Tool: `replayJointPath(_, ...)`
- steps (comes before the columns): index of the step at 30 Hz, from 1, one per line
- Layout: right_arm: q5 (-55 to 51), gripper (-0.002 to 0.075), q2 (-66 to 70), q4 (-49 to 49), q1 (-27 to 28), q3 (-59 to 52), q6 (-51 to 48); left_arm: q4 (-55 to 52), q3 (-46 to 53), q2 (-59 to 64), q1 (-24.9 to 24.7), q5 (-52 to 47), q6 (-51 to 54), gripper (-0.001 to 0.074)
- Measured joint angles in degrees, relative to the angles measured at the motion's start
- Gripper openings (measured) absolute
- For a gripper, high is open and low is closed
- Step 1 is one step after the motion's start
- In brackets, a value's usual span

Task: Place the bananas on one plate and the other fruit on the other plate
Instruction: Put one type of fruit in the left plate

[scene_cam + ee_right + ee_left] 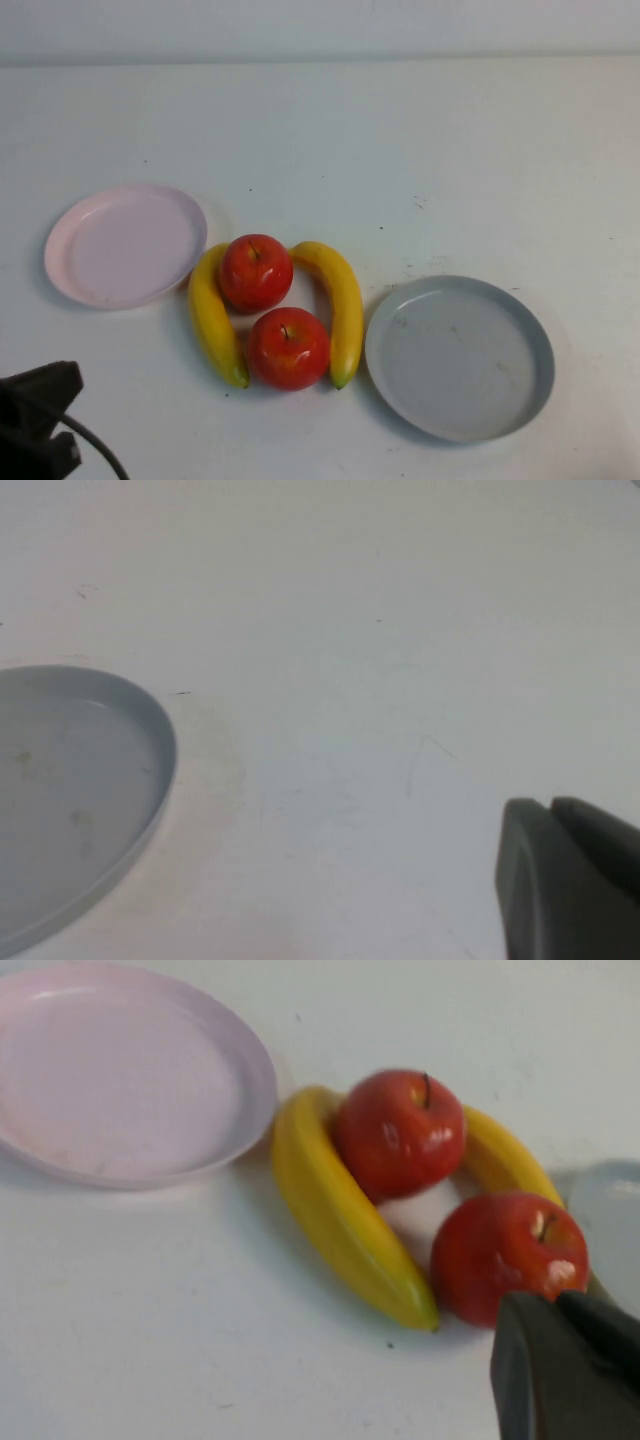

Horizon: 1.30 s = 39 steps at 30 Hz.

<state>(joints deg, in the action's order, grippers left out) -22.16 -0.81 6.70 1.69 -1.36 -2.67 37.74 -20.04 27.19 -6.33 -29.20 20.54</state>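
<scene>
Two yellow bananas [213, 318] [338, 300] curve around two red apples [255, 272] [288, 347] in the middle of the table. The pale pink plate [125, 245] lies to their left and the larger grey-blue plate [460, 355] to their right, both bare. My left gripper [555, 1300] is shut and holds nothing, hovering high to the left of the fruit and in front of it. Its arm [35, 420] shows at the front left corner. My right gripper [550, 802] is shut and holds nothing, over bare table beside the grey-blue plate [70, 790]. It is outside the high view.
The white table [420, 150] stretches far behind the fruit to a pale back wall. A black cable [95, 445] runs from the left arm at the front edge.
</scene>
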Motion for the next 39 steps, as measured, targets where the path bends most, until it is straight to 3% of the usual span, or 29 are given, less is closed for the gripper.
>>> replayJointPath(3,0.0,-0.0015,0.0,0.0,0.0,0.0,0.0,4.2,-4.2,6.7,0.0,-5.9,12.4,-0.0002)
replayJointPath(8,0.0,-0.0015,0.0,0.0,0.0,0.0,0.0,23.1,-6.4,16.5,0.0,-10.9,40.7,-0.0002)
replayJointPath(14,0.0,-0.0015,0.0,0.0,0.0,0.0,0.0,40.8,-6.6,26.6,0.0,-17.3,67.6,-0.0002)
replayJointPath(18,0.0,-0.0015,0.0,0.0,0.0,0.0,0.0,46.6,-6.7,31.5,-0.9,-17.9,79.2,-0.0002)
replayJointPath(23,0.0,-0.0015,0.0,0.0,0.0,0.0,0.0,50.5,-6.7,37.0,-7.5,-15.2,89.6,0.0012)
replayJointPath(25,0.0,-0.0015,0.0,0.0,0.0,0.0,0.0,52.6,-7.0,39.2,-9.6,-12.7,90.7,0.0076)
replayJointPath(27,0.0,-0.0015,0.0,0.0,0.0,0.0,0.0,54.4,-7.5,41.3,-10.4,-10.7,91.1,0.0198)
replayJointPath(29,0.0,-0.0015,0.0,0.0,0.0,0.0,0.0,55.8,-8.2,43.2,-10.7,-9.0,91.9,0.0391)
replayJointPath(32,0.0,-0.0015,0.0,0.0,0.0,0.0,0.0,58.2,-9.0,45.7,-10.8,-7.1,94.6,0.06)
replayJointPath(35,0.0,-0.0015,0.0,0.0,0.0,0.0,0.0,59.0,-9.4,48.3,-10.8,-7.4,101.6,0.0665)
replayJointPath(39,0.0,-0.0015,0.0,0.0,0.0,0.0,0.0,59.2,-10.7,52.0,-10.9,-8.5,110.7,0.0668)
